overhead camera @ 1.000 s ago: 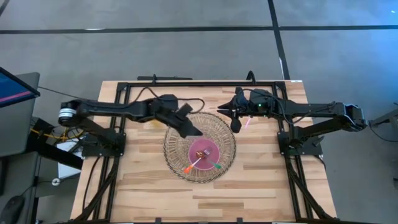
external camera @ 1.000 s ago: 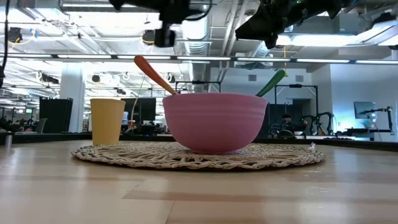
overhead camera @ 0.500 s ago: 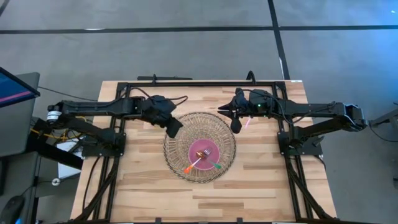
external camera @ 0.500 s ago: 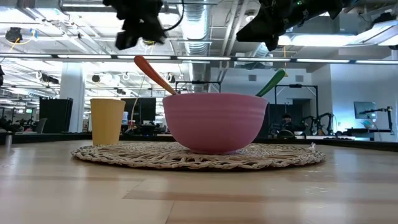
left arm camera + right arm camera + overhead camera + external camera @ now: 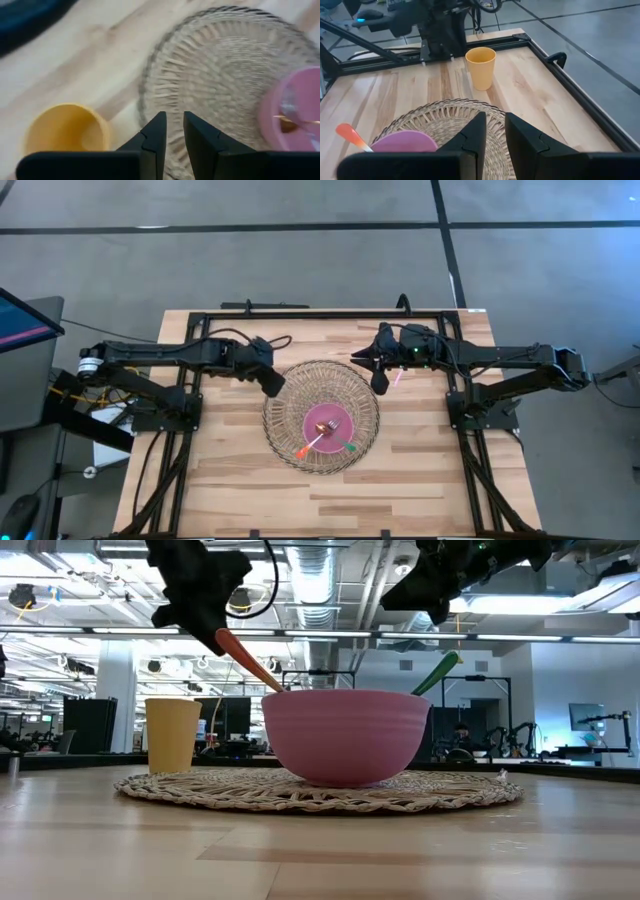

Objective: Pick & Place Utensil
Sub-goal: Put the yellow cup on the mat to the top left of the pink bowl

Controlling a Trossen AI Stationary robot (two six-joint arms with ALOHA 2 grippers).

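A pink bowl [image 5: 325, 423] [image 5: 345, 735] stands on a round woven mat [image 5: 290, 395]. Two utensils stand in it, leaning on its rim: one with an orange handle [image 5: 303, 450] [image 5: 245, 658], one with a green handle [image 5: 350, 447] [image 5: 438, 672]. My left gripper [image 5: 272, 387] [image 5: 174, 122] hovers slightly open over the mat's left edge, beside a yellow cup [image 5: 65, 132] [image 5: 172, 735]. My right gripper [image 5: 378, 385] [image 5: 495, 122] waits slightly open in the air above the mat's far right edge. Neither gripper holds anything.
The yellow cup [image 5: 480, 67] stands upright on the bare wood left of the mat, toward the far edge. A black frame [image 5: 300, 313] runs along the table's far and side edges. Bare wood [image 5: 330, 500] lies along the near side.
My left gripper has drawn back from over the mat's far left part toward the table's left edge, away from the bowl, and sits lower in the low view. The bowl, the utensils and my right arm have kept still.
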